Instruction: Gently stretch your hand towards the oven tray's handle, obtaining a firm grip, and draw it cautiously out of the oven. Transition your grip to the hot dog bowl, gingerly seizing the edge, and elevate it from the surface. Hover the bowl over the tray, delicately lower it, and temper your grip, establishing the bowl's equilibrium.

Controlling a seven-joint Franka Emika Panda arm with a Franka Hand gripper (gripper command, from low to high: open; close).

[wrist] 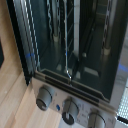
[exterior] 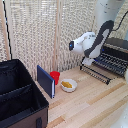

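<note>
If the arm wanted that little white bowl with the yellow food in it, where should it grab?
Probably the rim of the small shallow round white bowl, coming down from above. It sits flat on the wooden table with the yellow food in the middle, so only the thin raised edge offers the claw something to pinch.

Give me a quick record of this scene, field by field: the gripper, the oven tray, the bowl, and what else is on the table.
gripper: at the oven; open or shut cannot be told
oven tray: dark wire rack, inside the oven
oven door handle: thin bar on front edge
hot dog bowl: white, on the wooden table, yellow piece inside
red cup: beside the bowl
black bin: at the exterior view's left
oven knobs: three in the wrist view
</note>
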